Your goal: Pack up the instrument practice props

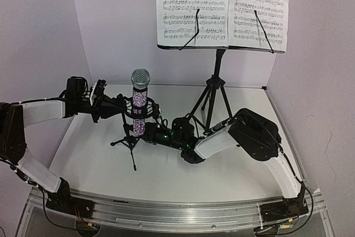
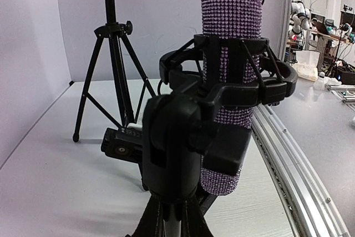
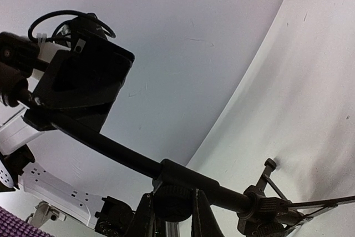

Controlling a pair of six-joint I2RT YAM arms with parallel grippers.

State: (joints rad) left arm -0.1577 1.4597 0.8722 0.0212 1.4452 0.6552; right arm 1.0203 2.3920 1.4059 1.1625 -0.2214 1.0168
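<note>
Nearest the left wrist camera, a clip holds the purple microphone upright. From above, left claw and right claw pinch its stand on the bench. A sideways tug could topple it.

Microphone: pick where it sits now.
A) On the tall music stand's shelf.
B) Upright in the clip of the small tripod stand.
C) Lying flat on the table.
B: the microphone stands upright, clipped into the small tripod stand, mesh head up.
</note>
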